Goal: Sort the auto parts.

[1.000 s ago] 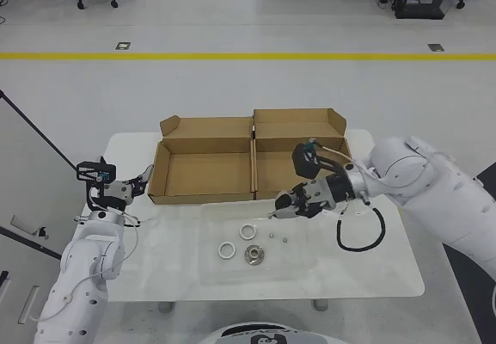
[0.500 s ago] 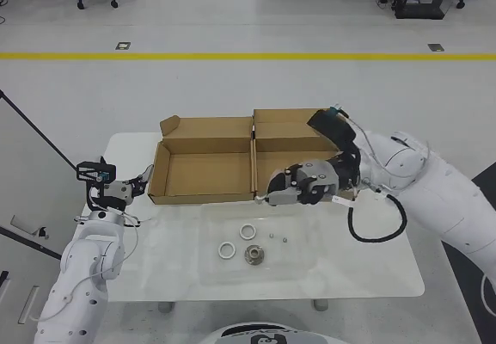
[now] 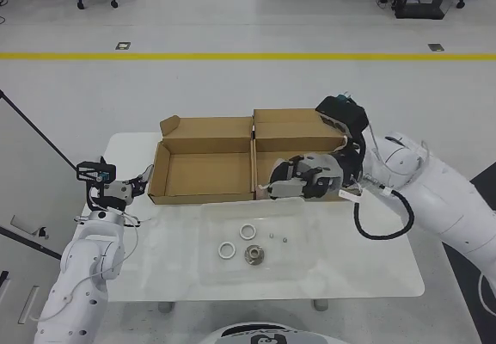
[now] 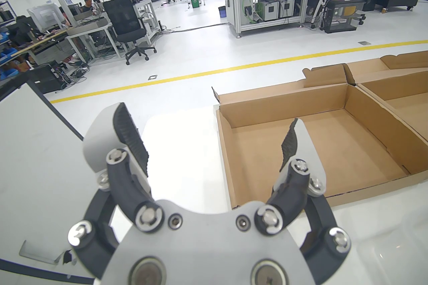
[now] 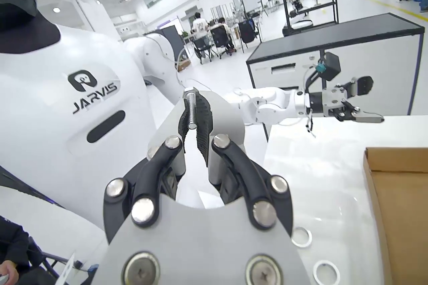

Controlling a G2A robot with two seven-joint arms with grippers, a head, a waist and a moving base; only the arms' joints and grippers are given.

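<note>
Right gripper (image 5: pixel 195 114) pinches a bolt (image 5: pixel 191 109) above the right box (image 3: pixel 286 165) front wall — left gripper (image 4: pixel 214 139) spread wide beside the left box (image 3: pixel 205 172).

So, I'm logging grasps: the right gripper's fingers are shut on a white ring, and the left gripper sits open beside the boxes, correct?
One thing is wrong: the right gripper is shut on a threaded bolt, not a white ring, as the right wrist view shows. The white rings lie on the table. The left gripper does sit open beside the boxes.

left gripper (image 4: pixel 207 119) agape, right gripper (image 5: pixel 195 112) pinched tight
</note>
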